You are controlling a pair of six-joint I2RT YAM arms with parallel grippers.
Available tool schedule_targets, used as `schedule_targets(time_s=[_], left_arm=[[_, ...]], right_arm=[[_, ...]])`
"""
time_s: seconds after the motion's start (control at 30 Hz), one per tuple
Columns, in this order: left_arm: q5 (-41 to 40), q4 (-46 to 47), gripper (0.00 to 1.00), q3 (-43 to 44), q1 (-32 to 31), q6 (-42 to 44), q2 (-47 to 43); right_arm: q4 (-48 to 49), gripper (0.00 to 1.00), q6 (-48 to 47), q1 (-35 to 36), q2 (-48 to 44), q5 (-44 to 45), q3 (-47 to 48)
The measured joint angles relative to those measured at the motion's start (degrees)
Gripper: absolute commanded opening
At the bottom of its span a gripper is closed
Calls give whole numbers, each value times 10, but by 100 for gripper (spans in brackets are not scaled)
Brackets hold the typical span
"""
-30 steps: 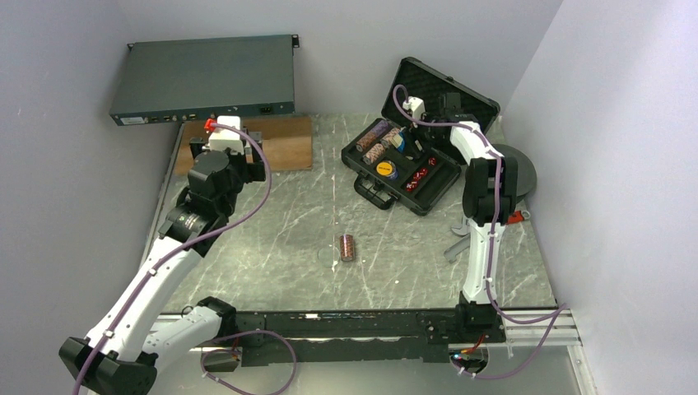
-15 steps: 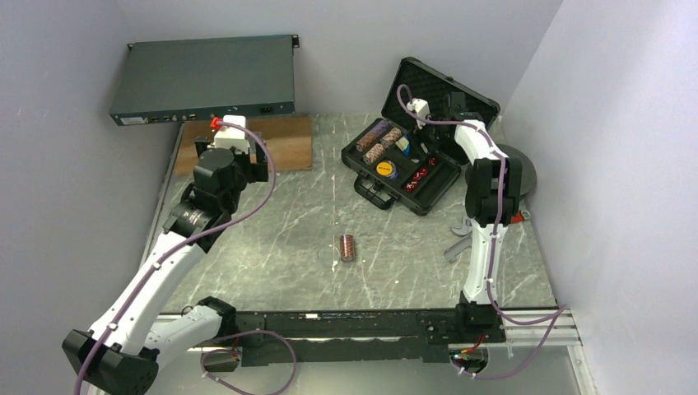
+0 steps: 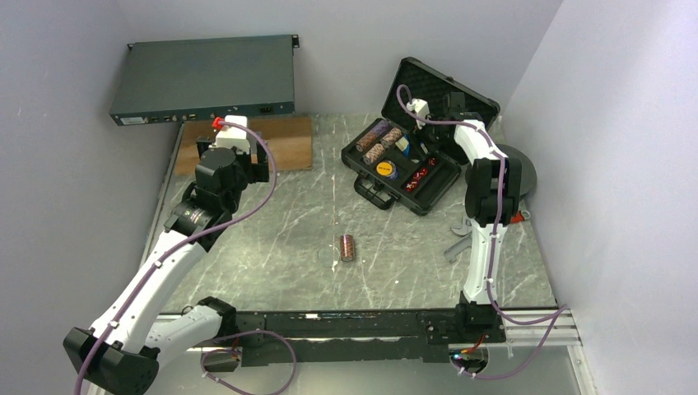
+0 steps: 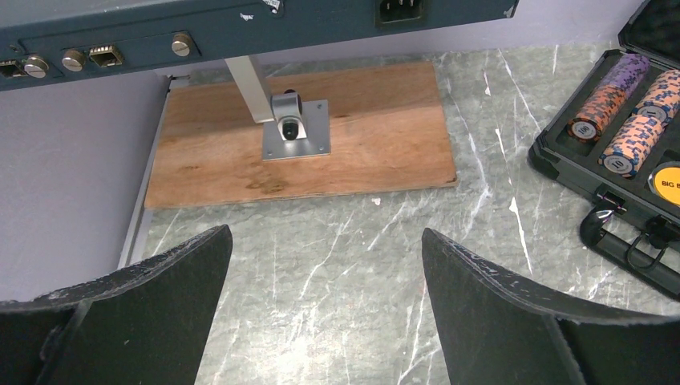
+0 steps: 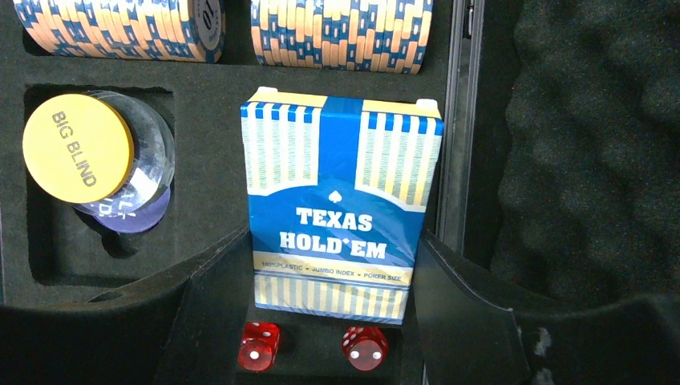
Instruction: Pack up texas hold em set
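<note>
A: Where, the card box [image 5: 341,184]?

B: Inside the open case [image 3: 424,78], at 1 o'clock on the table [image 3: 272,222]. Pinched on both long sides by the right gripper [image 5: 333,241], fingers [image 5: 216,305] tight against its lower half, "TEXAS HOLD'EM" face toward the wrist camera. Seated in its slot or raised a little above it: cannot tell.

A: And around it?

B: At 12 o'clock of it, two chip rolls [image 5: 345,32], side by side in their grooves. At 9 o'clock, the buttons [image 5: 76,148]: yellow "BIG BLIND" on top, a clear one and a blue one beneath, all in one square pocket. At 6 o'clock, two red dice [image 5: 259,346], just past its lower edge. At 3 o'clock, the lid's bumpy foam.

A: Anything outside the case?

B: One loose roll [image 3: 347,247], on its side near the table's centre, well apart from the case, at about 7 o'clock of it.

A: And the left gripper [image 4: 325,241]?

B: At 10 o'clock on the table, jaws spread wide, nothing between them, only marble below. At 12 o'clock of it, a wooden board [image 4: 361,136]; beyond that, the grey box [image 3: 206,78]. At 3 o'clock on the table, behind the right arm, a black disc [image 3: 523,173].
</note>
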Motion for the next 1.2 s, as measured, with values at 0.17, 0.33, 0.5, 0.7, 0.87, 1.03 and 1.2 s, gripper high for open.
schedule_targets(time_s=[0.17,0.33,0.5,0.7,0.87,1.03,1.2], left_arm=[[0,0,94,0,0,0,0],[0,0,94,0,0,0,0],[0,0,94,0,0,0,0],[0,0,94,0,0,0,-4],[0,0,94,0,0,0,-6],[0,0,94,0,0,0,-7],[-1,0,94,0,0,0,-7]], right_arm=[[10,100,17,-1,-5,-2,-16],[13,100,28,1,-18,0,-30],[24,100,53,3,-49,19,-64],[47,100,104,16,-112,38,-104],[80,100,168,40,-175,50,-126],[131,100,246,49,-221,71,-134],[197,100,370,44,-247,120,-145]])
